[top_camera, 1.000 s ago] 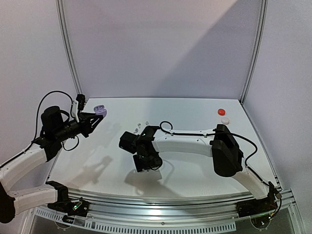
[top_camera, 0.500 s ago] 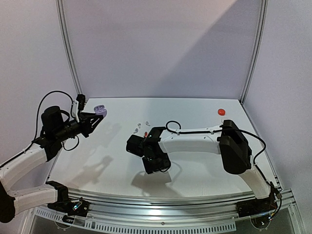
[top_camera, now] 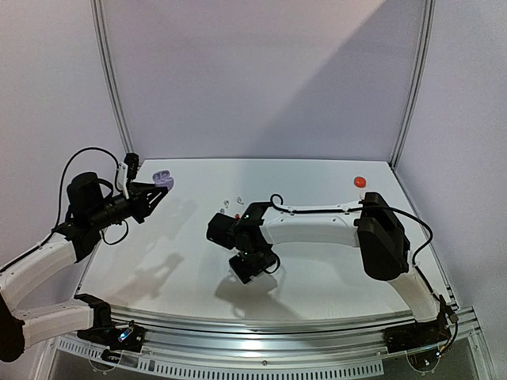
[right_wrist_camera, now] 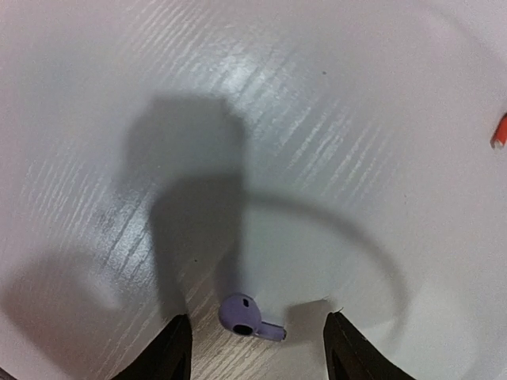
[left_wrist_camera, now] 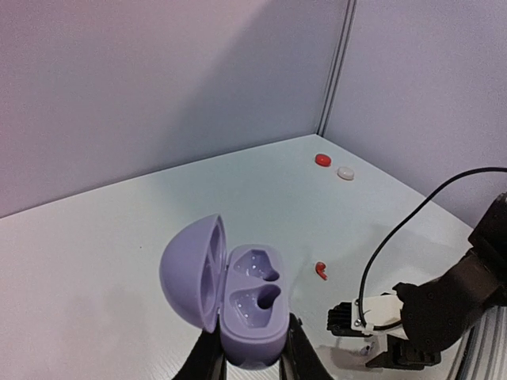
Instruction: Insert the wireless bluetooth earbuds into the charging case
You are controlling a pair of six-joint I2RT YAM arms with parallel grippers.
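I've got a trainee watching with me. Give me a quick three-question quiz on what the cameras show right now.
1. True or false: the lilac case held by the left tool has an earbud seated in it.
2. What lies between the right tool's open jaws? A) red earbud B) lilac earbud C) white case
3. Fill in: the lilac case's lid is ____.
Key: 1 false; 2 B; 3 open.

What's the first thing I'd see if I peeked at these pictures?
Probably the lilac case, popped open with both pockets empty, pinched in the left fingers over the left side of the table. Next, a tiny lilac earbud lying on the table between the open right fingers, near the middle.
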